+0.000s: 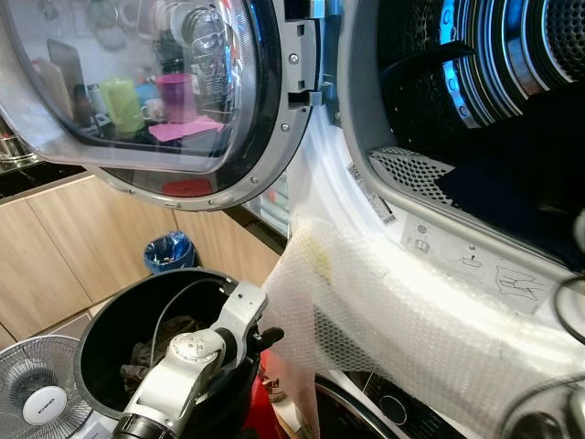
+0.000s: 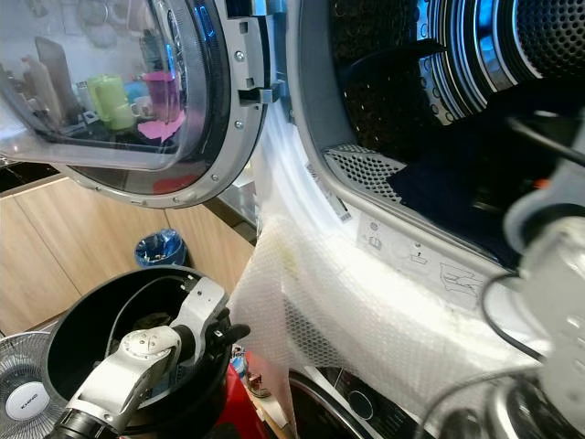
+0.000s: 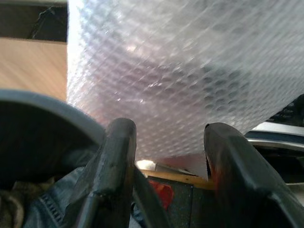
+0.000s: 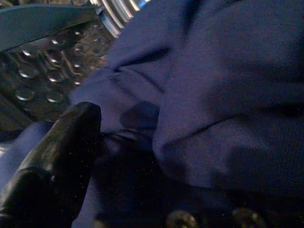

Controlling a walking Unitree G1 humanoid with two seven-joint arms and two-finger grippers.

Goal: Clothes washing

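Two machines' worth of front fills the head views: an upper washer drum (image 1: 484, 55) stands wide open, its round glass door (image 1: 174, 91) swung out to the robot's left, and a sheet of bubble wrap (image 1: 393, 311) hangs below the opening and down the front. Inside the drum lies dark blue clothing (image 1: 512, 183), piled against the perforated metal wall. The right gripper (image 4: 76, 156) is deep in the drum, pressed in among that blue cloth; one black finger (image 4: 52, 161) lies against the folds, and it cannot be told whether the fingers are closed on the fabric or merely resting in it. Lower down on the robot's left stands a black laundry basket (image 1: 101, 320) with more clothes (image 1: 174, 338) in it, among them denim at the rim. The left gripper (image 3: 166, 156) hangs over the basket's near edge, just beside the hanging bubble wrap, its two fingers spread apart with nothing between them. A white fan (image 1: 37, 389) stands on the floor beside the basket.
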